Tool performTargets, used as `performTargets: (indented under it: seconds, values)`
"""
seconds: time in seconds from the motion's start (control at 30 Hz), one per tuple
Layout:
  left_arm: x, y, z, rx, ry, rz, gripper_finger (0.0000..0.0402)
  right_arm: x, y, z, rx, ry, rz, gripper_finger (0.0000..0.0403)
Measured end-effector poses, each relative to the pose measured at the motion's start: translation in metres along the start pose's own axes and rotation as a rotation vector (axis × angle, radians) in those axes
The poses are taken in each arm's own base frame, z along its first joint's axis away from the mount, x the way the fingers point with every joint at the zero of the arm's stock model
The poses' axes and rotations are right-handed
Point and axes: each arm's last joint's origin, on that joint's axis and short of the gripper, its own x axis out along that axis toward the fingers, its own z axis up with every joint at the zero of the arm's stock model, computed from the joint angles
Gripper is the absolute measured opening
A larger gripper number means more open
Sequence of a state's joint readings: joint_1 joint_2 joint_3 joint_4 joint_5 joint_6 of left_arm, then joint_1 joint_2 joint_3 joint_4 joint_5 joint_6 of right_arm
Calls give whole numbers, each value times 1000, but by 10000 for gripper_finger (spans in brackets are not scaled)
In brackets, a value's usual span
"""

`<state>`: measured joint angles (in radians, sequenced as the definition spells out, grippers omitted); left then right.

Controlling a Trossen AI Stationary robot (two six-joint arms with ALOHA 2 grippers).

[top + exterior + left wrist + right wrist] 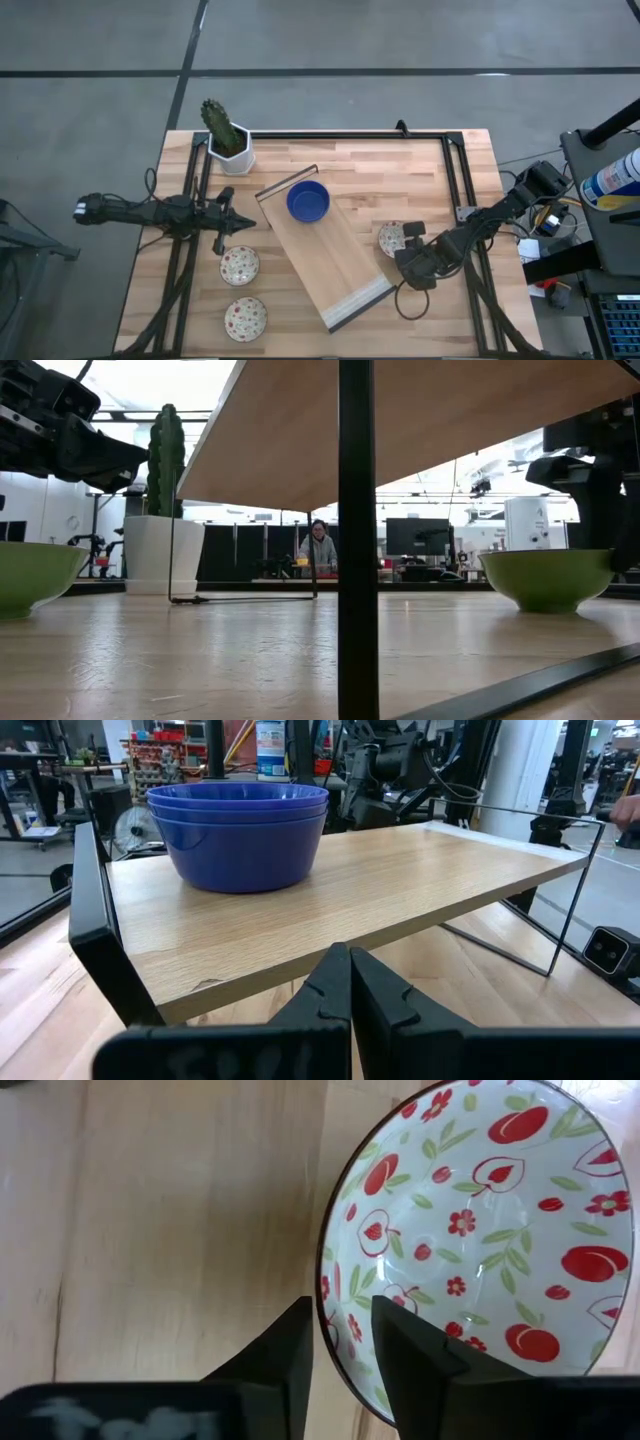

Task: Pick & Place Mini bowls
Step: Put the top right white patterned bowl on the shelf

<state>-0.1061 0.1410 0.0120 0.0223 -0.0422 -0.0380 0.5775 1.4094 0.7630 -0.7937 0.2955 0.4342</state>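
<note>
A stack of cobalt blue mini bowls (308, 202) (238, 830) stands on a raised wooden shelf (330, 265). Two white floral mini bowls (240, 265) (245, 318) sit on the table left of the shelf. A third floral bowl (391, 238) (480, 1230) sits to the right of it. My right gripper (342, 1330) is narrowly open at that bowl's edge, coming from the table's right. My left gripper (350, 982) is shut and hovers left of the shelf, pointing at it and touching nothing. My right gripper straddles the floral bowl's rim (322, 1305) on its side toward the near right, one finger outside the bowl and one over its inside. Whether either finger touches the rim, I cannot tell. The bowl sits flat on the table.
A white hexagonal pot with a cactus (228, 140) stands at the far left corner. A black metal frame (455, 180) runs around the table's edges. The shelf stands on thin wire legs (240, 598). A person (318, 548) sits far behind the table.
</note>
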Motion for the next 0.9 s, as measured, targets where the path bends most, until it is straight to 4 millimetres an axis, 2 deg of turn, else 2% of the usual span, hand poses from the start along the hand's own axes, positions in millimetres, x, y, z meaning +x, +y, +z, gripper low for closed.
performTargets:
  seconds: [0.4, 0.57, 0.9]
  values:
    - [0, 0, 0, 0, 0, 0, 0, 3, -6, 0, 30, -1, -45, 17]
    - [0, 0, 0, 0, 0, 0, 0, 1, -7, 2, 44, -12, -67, 13]
    - [0, 0, 0, 0, 0, 0, 0, -16, -11, 15, 53, -8, -80, 11]
